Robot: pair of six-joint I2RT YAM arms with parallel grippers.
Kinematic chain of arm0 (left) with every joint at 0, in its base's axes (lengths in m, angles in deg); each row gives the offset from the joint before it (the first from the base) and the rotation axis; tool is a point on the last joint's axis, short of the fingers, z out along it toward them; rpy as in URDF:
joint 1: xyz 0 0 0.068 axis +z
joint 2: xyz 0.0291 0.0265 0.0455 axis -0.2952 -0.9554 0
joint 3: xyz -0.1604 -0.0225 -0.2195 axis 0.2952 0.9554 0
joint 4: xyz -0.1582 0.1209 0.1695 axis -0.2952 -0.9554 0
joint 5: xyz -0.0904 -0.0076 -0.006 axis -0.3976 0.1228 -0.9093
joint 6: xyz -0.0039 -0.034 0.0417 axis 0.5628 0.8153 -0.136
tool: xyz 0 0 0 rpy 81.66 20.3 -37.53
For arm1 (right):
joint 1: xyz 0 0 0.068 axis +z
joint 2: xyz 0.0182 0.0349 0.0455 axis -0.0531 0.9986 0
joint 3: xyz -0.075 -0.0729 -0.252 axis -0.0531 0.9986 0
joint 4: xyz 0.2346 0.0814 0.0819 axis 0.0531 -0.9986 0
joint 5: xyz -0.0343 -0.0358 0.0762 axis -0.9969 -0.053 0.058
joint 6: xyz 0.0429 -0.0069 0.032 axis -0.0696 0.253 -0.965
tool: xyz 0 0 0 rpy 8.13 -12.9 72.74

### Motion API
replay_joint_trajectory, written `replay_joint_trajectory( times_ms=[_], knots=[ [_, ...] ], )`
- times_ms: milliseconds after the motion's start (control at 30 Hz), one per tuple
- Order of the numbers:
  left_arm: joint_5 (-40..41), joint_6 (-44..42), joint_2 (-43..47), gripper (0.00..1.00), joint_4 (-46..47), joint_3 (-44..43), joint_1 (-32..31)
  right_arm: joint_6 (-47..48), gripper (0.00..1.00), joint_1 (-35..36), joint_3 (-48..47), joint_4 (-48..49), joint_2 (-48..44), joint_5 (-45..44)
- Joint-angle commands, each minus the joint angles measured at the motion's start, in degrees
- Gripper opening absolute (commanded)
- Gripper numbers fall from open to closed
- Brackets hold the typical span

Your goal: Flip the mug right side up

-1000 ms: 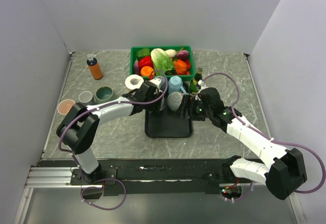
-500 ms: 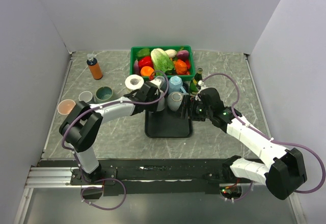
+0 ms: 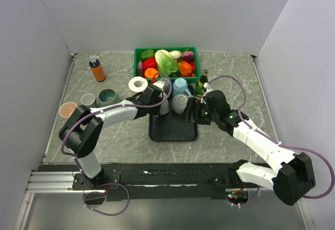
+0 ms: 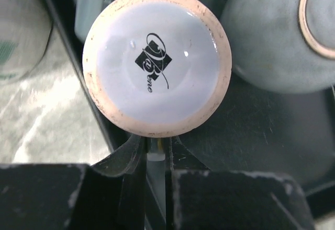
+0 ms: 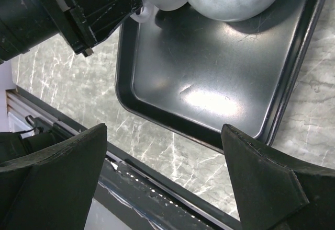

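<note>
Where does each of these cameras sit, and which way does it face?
Top external: above, behind the bases, facing down on the table; left arm and right arm show.
Left wrist: on the left arm, straight down on the white mug, base up; its fingers show.
Right wrist: facing down over the black tray; its spread fingers show.
Wrist views share the grey cup.

Left arm (image 3: 118, 113) reaches a white mug (image 3: 164, 98) on the tray (image 3: 173, 129).

The mug (image 4: 157, 60) has a white glazed base ringed in bare beige, with a black scrolled logo at its middle. The cup (image 4: 272, 42) is grey-blue with a tan ring. The tray (image 5: 209, 83) is glossy black. The worktop (image 3: 230, 65) is grey with white veins.
</note>
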Motion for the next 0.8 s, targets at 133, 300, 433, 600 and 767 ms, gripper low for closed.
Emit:
replay_joint_trajectory(
  times_ms=[133, 300, 433, 600, 767],
  knots=[
    [-2.5, 9.2, 16.6, 0.01, 1.7, 1.2, -0.4, -0.7, 0.96, -0.4, 0.4, 4.9, -5.5, 5.9],
    [-7.4, 15.9, 28.0, 0.01, 9.9, 5.2, -0.5, -2.8, 0.96, -0.3, 2.3, 14.3, -11.8, 14.1],
    [-11.8, 25.5, 33.5, 0.01, 21.5, 8.9, -0.5, -6.2, 0.96, -0.1, 4.3, 26.1, -14.2, 20.8],
    [-19.9, 36.5, 35.8, 0.01, 41.8, 14.5, -0.4, -12.1, 0.96, 0.5, 3.7, 38.0, -12.9, 25.1],
    [-28.6, 43.3, 33.4, 0.01, 59.9, 18.3, -0.5, -15.1, 0.95, 0.7, 2.4, 46.4, -12.0, 26.3]
  ],
)
